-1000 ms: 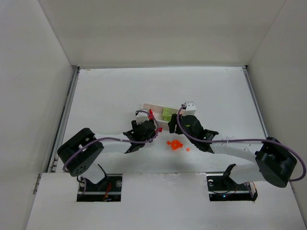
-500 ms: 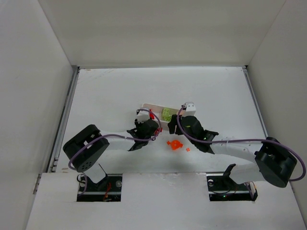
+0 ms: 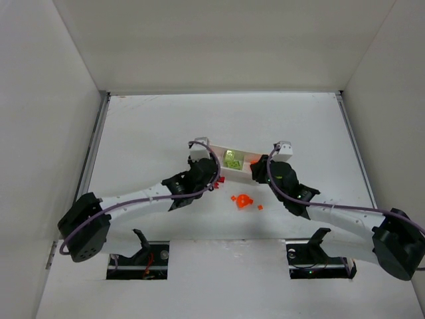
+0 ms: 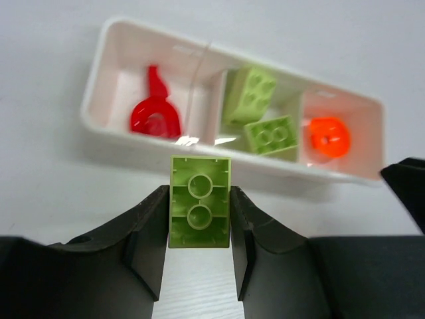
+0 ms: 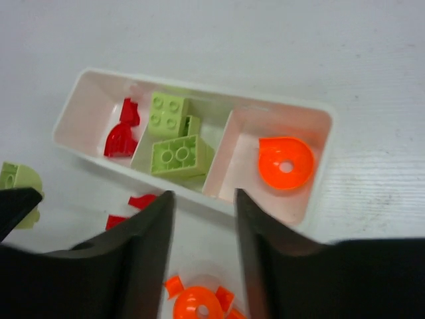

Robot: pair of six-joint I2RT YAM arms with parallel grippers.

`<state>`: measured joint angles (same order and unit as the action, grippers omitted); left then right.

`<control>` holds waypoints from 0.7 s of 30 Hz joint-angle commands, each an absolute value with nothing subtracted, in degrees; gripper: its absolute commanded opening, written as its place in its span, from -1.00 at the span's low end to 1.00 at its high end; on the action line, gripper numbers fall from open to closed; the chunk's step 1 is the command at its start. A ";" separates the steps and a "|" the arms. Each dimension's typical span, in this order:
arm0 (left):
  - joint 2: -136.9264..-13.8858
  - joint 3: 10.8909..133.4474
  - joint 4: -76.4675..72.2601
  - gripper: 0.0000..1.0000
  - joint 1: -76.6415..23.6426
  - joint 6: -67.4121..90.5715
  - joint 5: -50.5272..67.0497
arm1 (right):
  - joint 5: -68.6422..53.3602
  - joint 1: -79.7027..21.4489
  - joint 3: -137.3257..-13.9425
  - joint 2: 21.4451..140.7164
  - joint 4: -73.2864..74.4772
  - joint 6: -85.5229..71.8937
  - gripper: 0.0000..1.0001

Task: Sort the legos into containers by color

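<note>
Currently one lime green brick (image 4: 200, 201) is pinched between the fingers of the left gripper (image 4: 198, 197). Its long side points at the tray (image 4: 265, 163). It sits just short of the tray's near wall, roughly opposite the divider between the left and middle compartments. It hangs well above the table (image 3: 146, 133).

Tray contents, from the left wrist view:
- Left compartment: one red piece (image 4: 155, 118).
- Middle compartment: two green bricks (image 4: 249, 95), one leaning at the back and one lying flatter in front.
- Right compartment: one orange ring (image 4: 329, 136).

Loose on the table:
- Two red bits (image 5: 143, 199) lie just beside the tray's near wall.
- An orange cluster (image 3: 243, 199) sits nearer the arm bases.
- A tiny orange bit (image 3: 259, 207) lies close to the cluster's right.

The right gripper (image 5: 202, 196) has its fingers apart with nothing between them. It hovers by the tray's near wall, around the middle/right divider. From the top camera, the two arms reach in from either side and the grippers flank the tray, left at its left end and right at its right end.
</note>
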<state>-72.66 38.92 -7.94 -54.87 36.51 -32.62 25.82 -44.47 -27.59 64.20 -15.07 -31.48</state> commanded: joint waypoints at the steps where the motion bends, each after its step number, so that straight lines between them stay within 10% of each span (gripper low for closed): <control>1: -79.16 47.96 -11.76 -0.56 -54.53 32.00 -27.26 | 28.91 -41.89 -26.46 62.32 -17.06 -34.27 -0.40; 4: -87.77 56.22 -12.92 -0.55 -54.36 28.49 -24.88 | 29.88 -39.69 -25.49 59.95 -14.86 -36.47 -0.66; 21: -102.66 65.39 -11.69 -0.49 -51.99 23.12 -24.08 | 28.39 -38.71 -25.05 59.06 -15.29 -36.39 -0.33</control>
